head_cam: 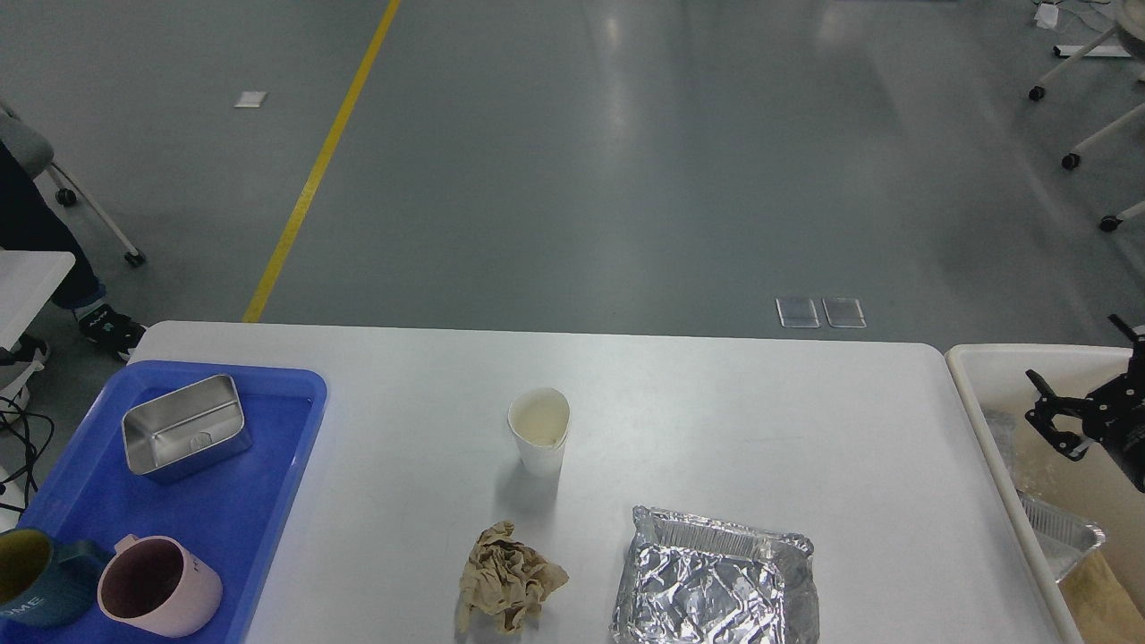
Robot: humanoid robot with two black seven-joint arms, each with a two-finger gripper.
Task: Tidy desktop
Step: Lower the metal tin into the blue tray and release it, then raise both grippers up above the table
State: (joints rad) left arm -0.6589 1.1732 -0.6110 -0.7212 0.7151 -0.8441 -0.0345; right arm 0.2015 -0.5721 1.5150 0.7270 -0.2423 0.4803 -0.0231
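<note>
The white desktop [716, 429] fills the lower half of the head view. On it stand a white paper cup [538, 429], a crumpled brown paper ball [506, 580] and a crumpled foil tray [713, 580]. A blue tray [233, 510] at the left holds a steel box [185, 427], a pink mug [159, 586] and a dark blue mug [27, 577]. My right gripper [1054, 422] is open and empty, hovering over the cream bin [984, 367] at the right. My left gripper is out of view.
The cream bin holds a foil container [1060, 532] and brown paper [1105, 590]. Black cables [22, 438] hang off the left edge. A yellow floor line [313, 170] and chair wheels [1069, 159] lie beyond the table.
</note>
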